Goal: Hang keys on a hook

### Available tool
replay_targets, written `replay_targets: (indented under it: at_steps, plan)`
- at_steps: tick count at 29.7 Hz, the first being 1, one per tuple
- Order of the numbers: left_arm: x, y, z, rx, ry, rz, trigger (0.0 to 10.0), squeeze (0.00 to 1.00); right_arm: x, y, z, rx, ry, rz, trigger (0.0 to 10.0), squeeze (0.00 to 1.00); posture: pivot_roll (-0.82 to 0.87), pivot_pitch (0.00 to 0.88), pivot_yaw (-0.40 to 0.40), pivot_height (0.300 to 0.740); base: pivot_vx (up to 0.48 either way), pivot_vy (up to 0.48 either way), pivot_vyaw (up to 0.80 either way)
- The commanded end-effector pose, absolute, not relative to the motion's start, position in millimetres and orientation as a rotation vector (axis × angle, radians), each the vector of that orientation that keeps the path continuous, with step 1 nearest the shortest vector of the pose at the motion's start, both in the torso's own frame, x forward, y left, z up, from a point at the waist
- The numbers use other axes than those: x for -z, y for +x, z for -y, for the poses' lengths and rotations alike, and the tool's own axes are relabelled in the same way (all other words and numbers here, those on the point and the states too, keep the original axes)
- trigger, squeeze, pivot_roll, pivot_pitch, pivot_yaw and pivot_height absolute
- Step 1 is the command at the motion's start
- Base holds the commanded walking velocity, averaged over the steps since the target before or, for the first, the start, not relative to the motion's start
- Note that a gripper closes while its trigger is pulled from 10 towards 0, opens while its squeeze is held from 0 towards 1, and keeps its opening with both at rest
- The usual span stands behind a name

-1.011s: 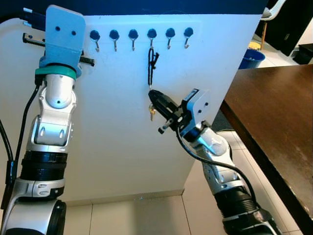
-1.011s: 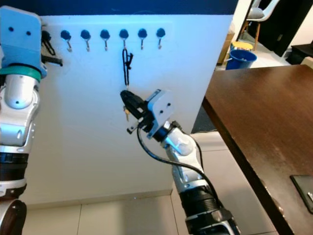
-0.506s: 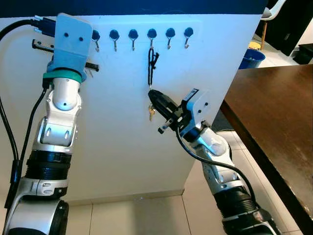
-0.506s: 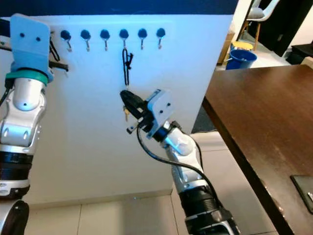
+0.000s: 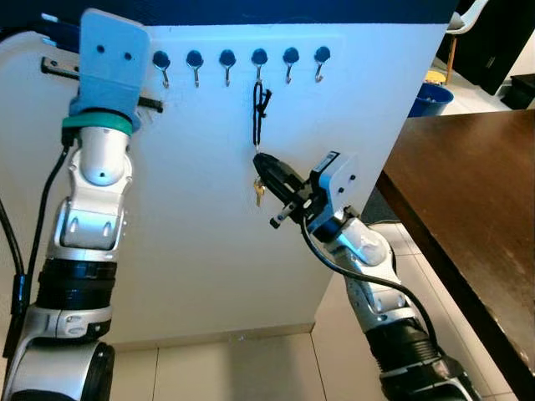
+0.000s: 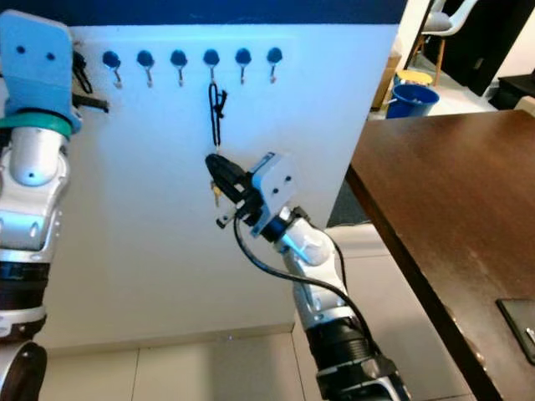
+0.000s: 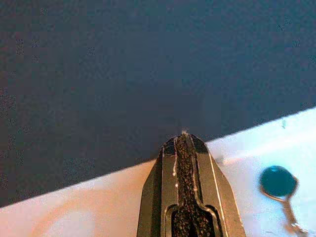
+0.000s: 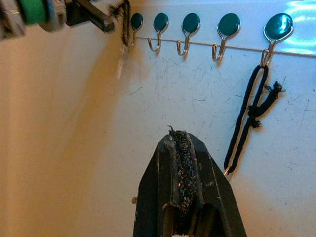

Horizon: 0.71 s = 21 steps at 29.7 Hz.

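A white vertical panel [image 5: 209,209] stands before the robot, with a dark blue band along its top edge; a row of small metal hooks with round blue caps [image 5: 226,60] runs across its upper part; a black looped cord carrying a small brass-coloured key [image 5: 260,117] hangs from the fourth visible hook [image 5: 259,58], the key [image 5: 258,193] resting against the panel just beside the right gripper [image 5: 266,165]; the right gripper points at the panel below the cord, its two black fingers pressed together and holding nothing, as the right wrist view confirms; the left gripper [image 7: 183,143] is raised to the upper left of the panel near the first hook, fingers likewise closed on nothing; a second dark cord hangs at the leftmost hook [image 8: 126,22] beside it; a dark brown wooden table [image 5: 468,192] stands at the right; pale floor tiles [image 5: 234,368] lie below; a blue bin [image 5: 430,98] sits behind the panel.
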<state>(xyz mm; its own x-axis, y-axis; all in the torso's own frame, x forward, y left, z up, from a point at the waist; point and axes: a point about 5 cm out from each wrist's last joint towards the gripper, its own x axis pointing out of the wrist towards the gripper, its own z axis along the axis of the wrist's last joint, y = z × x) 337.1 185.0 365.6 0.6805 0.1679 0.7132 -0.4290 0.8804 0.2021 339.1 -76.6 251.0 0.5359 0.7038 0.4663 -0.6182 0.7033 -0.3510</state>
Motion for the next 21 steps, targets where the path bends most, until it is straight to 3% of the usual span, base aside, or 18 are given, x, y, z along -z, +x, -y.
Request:
replay_targets:
  at_steps: [1,21]
  plan:
    - [-363.0,335.3,-189.3,-0.353,0.373,0.742,10.0,0.0,-247.6,338.2,74.5,-0.802,-0.15,0.614,10.0,0.0,0.14,0.094,0.105,0.74,0.0,0.0,0.0]
    - [-358.0,345.5,-185.2,-0.345,0.374,0.713,10.0,0.0,-247.4,337.2,72.9,-0.806,-0.149,0.616,10.0,0.0,0.13,0.094,0.112,0.74,0.0,0.0,0.0]
